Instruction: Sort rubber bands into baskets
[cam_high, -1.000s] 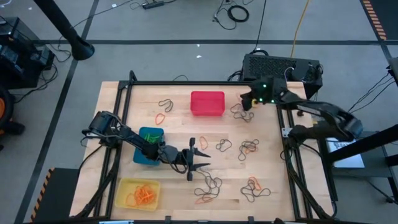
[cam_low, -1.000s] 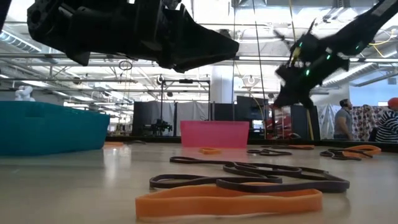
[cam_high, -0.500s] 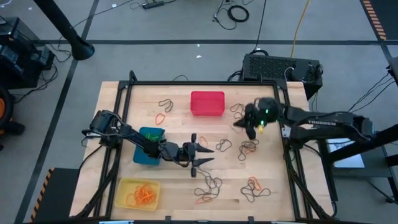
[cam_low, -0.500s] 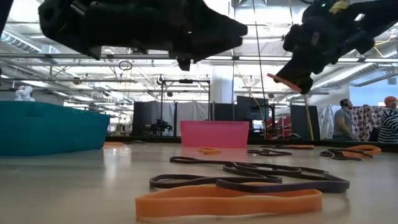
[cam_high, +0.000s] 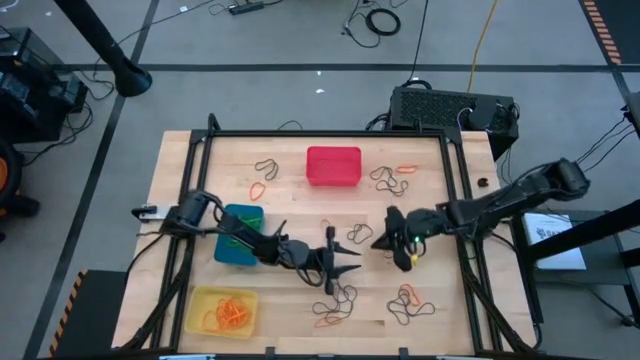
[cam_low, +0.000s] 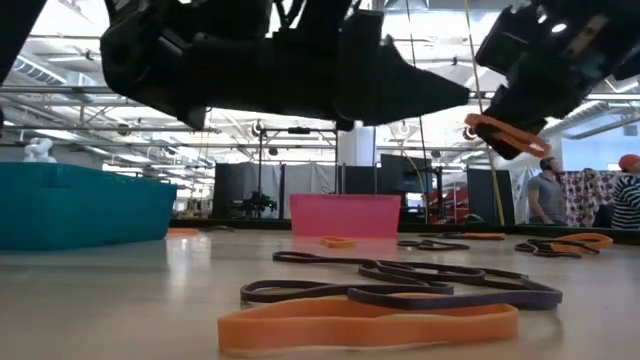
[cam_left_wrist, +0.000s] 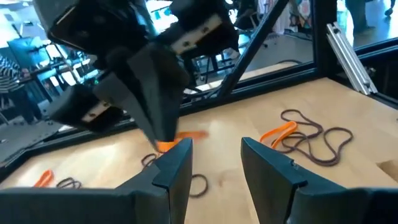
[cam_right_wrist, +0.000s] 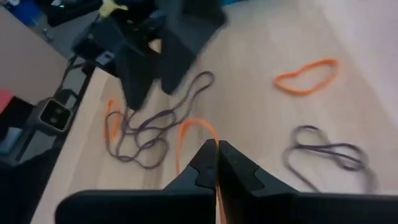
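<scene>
Lying nearest in the low view, an orange rubber band (cam_low: 367, 325) is seen flat on the table (cam_high: 290, 225), with dark bands (cam_low: 400, 281) just behind it. Above them, at the upper middle of that frame, the left gripper (cam_high: 345, 262) is held with its fingers apart and nothing between them. At the upper right, the right gripper (cam_low: 497, 138) is pinched closed on an orange band (cam_low: 505, 129), lifted off the table. Farther back, the blue basket (cam_low: 80, 204) and the red basket (cam_low: 345, 214) are standing; the yellow basket (cam_high: 222, 310) is at the lower left of the high view.
</scene>
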